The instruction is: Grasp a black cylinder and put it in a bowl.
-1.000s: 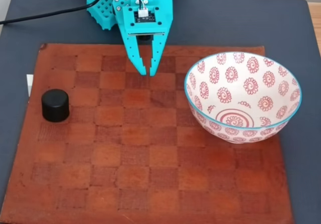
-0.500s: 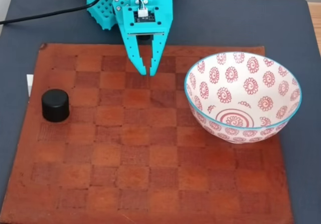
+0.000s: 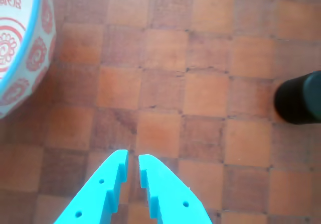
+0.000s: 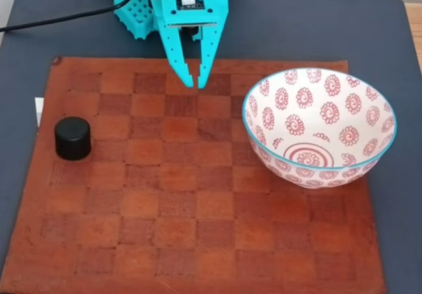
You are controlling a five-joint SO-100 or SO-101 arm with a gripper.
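— Arm pose? State of the gripper (image 4: 195,83)?

— Reaching out from the far edge of the table (image 4: 316,30), teal body pitched forward over the far edge of the checkered brown mat (image 4: 198,241); pointed down toward the mat, tips hanging above its far rows, a little left of centre in the fixed view; jaws drawn close, only a thin slit between the tips, nothing held. Same narrow slit in the wrist view, gripper (image 3: 133,157) entering from the bottom edge.

— Black cylinder?

— Black cylinder (image 4: 72,138) standing upright on the mat near its left edge in the fixed view, well apart from the gripper; cut by the right edge in the wrist view (image 3: 300,98).

— Bowl?

— Bowl (image 4: 321,128) sitting upright on the mat's right side in the fixed view, nearer the far corner than the near one; seen at the upper left corner of the wrist view (image 3: 25,53), well apart from the cylinder.

— Any writing or labels?

— None legible — small circuit board (image 4: 188,1) on the gripper's back, markings too small to read.
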